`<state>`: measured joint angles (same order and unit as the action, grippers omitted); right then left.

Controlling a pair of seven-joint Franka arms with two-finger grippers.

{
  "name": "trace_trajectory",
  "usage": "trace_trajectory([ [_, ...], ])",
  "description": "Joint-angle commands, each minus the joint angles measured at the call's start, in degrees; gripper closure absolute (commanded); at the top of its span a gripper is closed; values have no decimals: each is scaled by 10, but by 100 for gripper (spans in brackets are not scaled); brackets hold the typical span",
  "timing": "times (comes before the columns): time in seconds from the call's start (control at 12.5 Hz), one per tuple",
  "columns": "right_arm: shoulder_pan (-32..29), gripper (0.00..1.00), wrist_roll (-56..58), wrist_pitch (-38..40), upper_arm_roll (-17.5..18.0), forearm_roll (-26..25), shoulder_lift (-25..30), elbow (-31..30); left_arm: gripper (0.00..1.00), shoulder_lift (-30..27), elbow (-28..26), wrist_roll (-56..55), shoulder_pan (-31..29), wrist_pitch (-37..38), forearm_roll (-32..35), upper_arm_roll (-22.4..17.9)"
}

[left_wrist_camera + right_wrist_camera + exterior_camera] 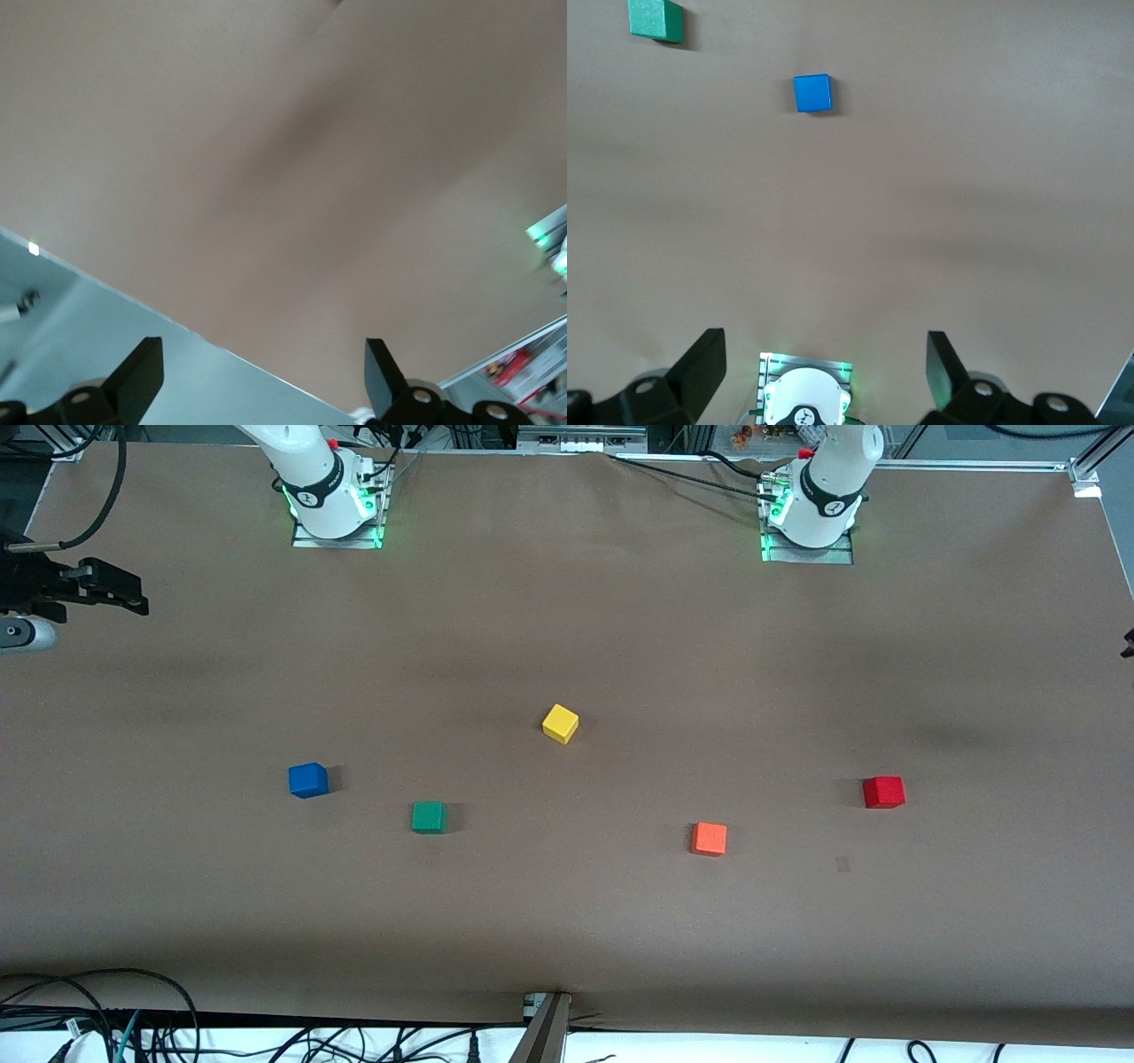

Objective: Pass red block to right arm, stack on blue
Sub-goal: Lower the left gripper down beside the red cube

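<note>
Red block (pixel 883 792) sits toward the left arm's table edge, nearer left gripper (pixel 257 376); both grippers spread wide and empty, right gripper (pixel 824 372) waiting.

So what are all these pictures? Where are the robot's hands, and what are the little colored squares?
There are two white robot arms bolted to a brown table. The big picture looks down from a high camera facing them. The other two come from cameras on each arm's wrist.

Five small cubes lie on the table: the red block toward the left arm's end, the blue block toward the right arm's end, and the green block, yellow block and orange block between them.

The left gripper is over the table's edge, fingers spread open. The right gripper hangs at its own end, also open; its camera sees blue and green below. Both hold nothing. No cube is stacked yet.
</note>
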<state>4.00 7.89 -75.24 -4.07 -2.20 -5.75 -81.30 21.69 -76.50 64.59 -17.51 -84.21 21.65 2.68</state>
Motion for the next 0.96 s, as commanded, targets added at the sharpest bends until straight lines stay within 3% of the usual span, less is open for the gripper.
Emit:
trace_trajectory([
  [0.0, -2, 0, 6, 2, 0, 0, -4, 11, 0, 48, 44, 120, -33, -27, -40, 6],
  [0.4, -2, 0, 6, 1, 0, 0, -4, 10, 0, 138, 49, 331, -110, -95, -163, 6],
  [0.64, -2, 0, 6, 1, 0, 0, -4, 11, 0, 213, 94, 443, -133, -100, -249, 6],
  [0.88, -2, 0, 6, 2, 0, 0, -4, 10, 0, 274, 102, 546, -150, -98, -355, 6],
])
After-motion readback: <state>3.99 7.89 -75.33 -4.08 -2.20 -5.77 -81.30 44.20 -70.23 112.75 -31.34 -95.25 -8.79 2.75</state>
